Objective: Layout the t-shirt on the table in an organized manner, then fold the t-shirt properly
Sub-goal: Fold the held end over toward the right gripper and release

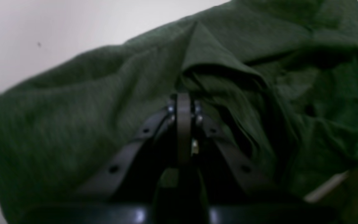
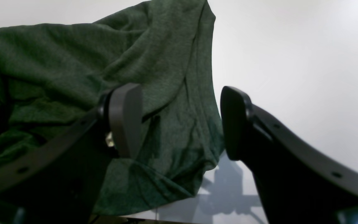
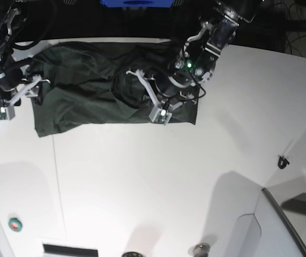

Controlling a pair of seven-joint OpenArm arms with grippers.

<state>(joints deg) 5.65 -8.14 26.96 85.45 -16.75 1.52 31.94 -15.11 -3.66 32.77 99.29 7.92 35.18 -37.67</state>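
The dark green t-shirt (image 3: 88,101) lies wrinkled along the far side of the white table (image 3: 158,182). My left gripper (image 3: 134,74) reaches over its bunched middle. In the left wrist view the left gripper (image 1: 183,101) is shut, its tips over the t-shirt (image 1: 73,102). At the garment's left edge my right gripper (image 3: 35,84) stands open. In the right wrist view the right gripper (image 2: 180,124) straddles the cloth's edge; one finger (image 2: 126,119) is over the t-shirt (image 2: 73,62) and the other over bare table (image 2: 291,62).
A thin seam line (image 3: 56,182) runs down the tabletop on the left. A small round button (image 3: 15,224) sits near the front left. A small black item (image 3: 283,160) lies at the right, close to the table's curved edge (image 3: 281,214).
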